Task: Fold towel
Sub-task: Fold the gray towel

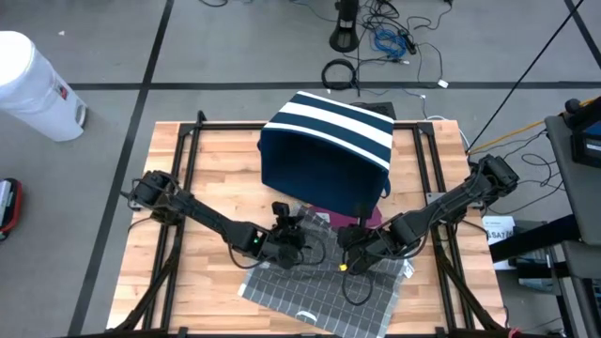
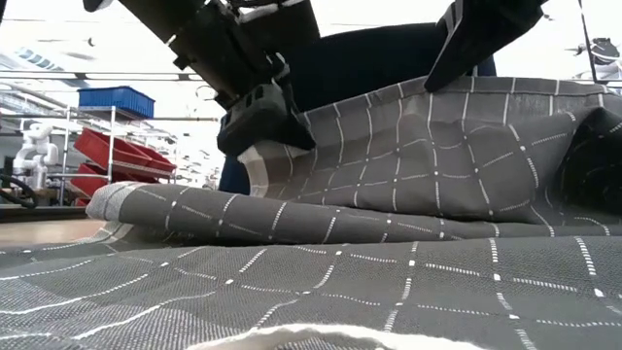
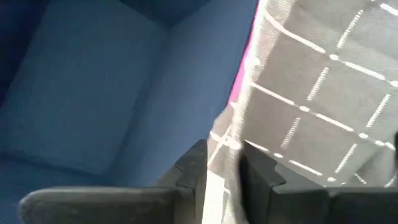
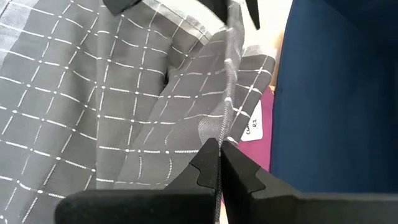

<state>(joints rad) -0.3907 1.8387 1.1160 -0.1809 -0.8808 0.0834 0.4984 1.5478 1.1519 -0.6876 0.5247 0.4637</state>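
Note:
A grey towel (image 1: 319, 286) with a white check lies near the table's front edge, its far part raised. My left gripper (image 1: 289, 246) and my right gripper (image 1: 349, 261) stand side by side over that far part, the right one shut on the towel's upper edge, the left one still closing on it. In the low view the raised sheet (image 2: 437, 165) hangs like a wall below the two grippers. Its lower part rests on the table behind a rolled fold (image 2: 194, 219). Just behind the towel lies a navy bin (image 1: 324, 141) with white stripes. My left gripper has the towel's hemmed edge (image 3: 219, 146) between its two fingers (image 3: 194, 167), coming at it slanting down from the table's left. That end of the edge is lifted clear, and the cloth hangs below it. My right gripper pinches the same hemmed edge (image 4: 225, 134) between its two shut fingers (image 4: 208, 163), slanting down from the table's right. The edge runs straight on from the fingers toward the other gripper. The cloth hangs below, and its lower part lies on the table.
A magenta thing (image 4: 264, 158) with a white label (image 4: 252, 127) lies between the towel and the bin. Black frame rails (image 1: 183, 178) run along both sides of the wooden table. A white drum (image 1: 33, 84) stands on the floor at the far left.

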